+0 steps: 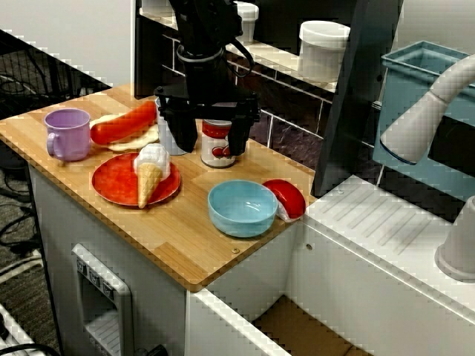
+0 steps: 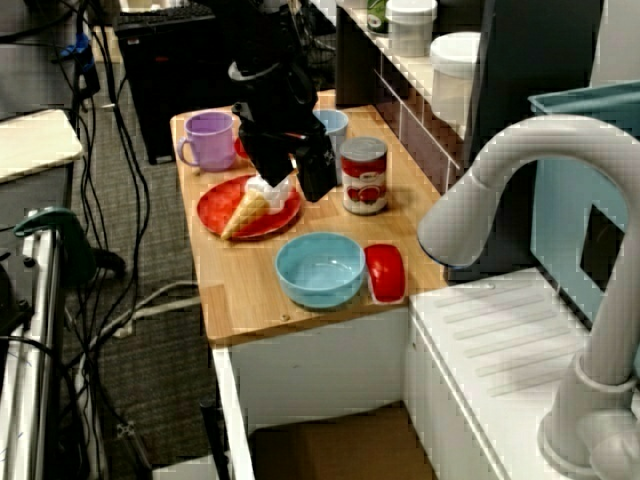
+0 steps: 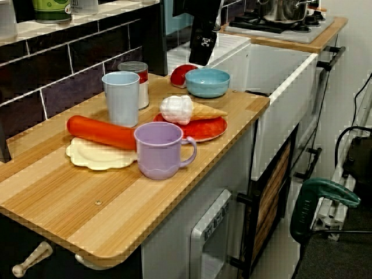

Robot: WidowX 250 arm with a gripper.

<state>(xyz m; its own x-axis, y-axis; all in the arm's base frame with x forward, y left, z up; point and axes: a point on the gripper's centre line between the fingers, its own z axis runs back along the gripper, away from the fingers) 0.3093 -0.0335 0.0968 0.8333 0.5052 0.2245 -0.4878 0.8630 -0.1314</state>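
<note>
My black gripper (image 1: 208, 138) (image 2: 292, 170) hangs open above the wooden counter (image 1: 185, 256), with nothing between its fingers. It is by the edge of the blue bowl, near the red plate (image 1: 111, 185) (image 2: 212, 210). On that plate an ice cream cone (image 1: 151, 174) (image 2: 248, 207) (image 3: 186, 109) lies on its side. A pale blue cup (image 2: 335, 125) (image 3: 122, 97) stands just behind the gripper. In the low view along the counter only one finger (image 3: 203, 42) shows, just above the blue bowl's rim.
A purple mug (image 1: 67, 133) (image 3: 160, 150) and a red sausage (image 1: 122, 124) on a cream plate (image 3: 93, 157) sit at the left end. A blue bowl (image 1: 243, 208) and a red rounded piece (image 1: 289, 196) lie at the right, near the white sink's drainboard (image 1: 386, 222) and faucet (image 2: 520, 170).
</note>
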